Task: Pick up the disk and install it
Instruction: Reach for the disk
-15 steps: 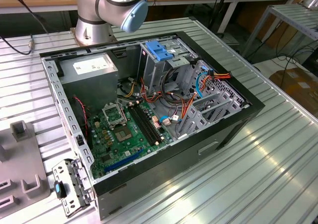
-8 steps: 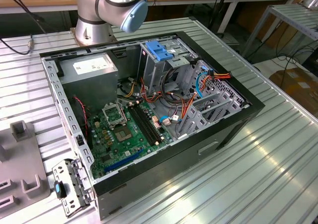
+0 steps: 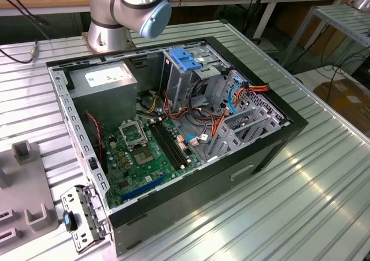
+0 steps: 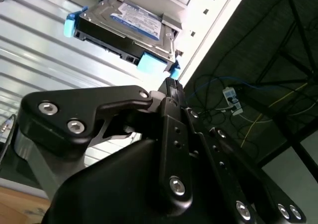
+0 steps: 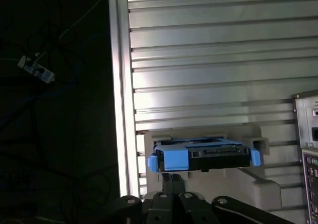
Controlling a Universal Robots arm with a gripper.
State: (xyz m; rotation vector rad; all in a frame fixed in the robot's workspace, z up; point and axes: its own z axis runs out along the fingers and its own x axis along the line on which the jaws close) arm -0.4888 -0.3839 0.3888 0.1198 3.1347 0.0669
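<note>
The disk (image 4: 131,23) (image 5: 203,154) is a silver-grey drive with a white-and-blue label and blue side rails. It rests in a light grey holder (image 5: 258,186) on the ribbed metal table, close to the table's edge. In both wrist views my gripper (image 4: 172,85) (image 5: 172,178) hovers just short of the disk, beside a blue rail end (image 4: 151,64), its fingertips pressed together with nothing between them. The open computer case (image 3: 266,151) lies on the table in the exterior view, with a grey drive cage topped in blue plastic (image 3: 185,58) at its far end.
Inside the case are a grey power supply box with a white sticker (image 3: 107,78), a green motherboard (image 3: 144,151) and loose orange and blue cables (image 3: 231,99). The arm's base (image 3: 124,12) stands behind the case. Grey fixtures (image 3: 23,180) sit at the exterior view's left. Beyond the table edge (image 5: 121,85) is dark floor with cables.
</note>
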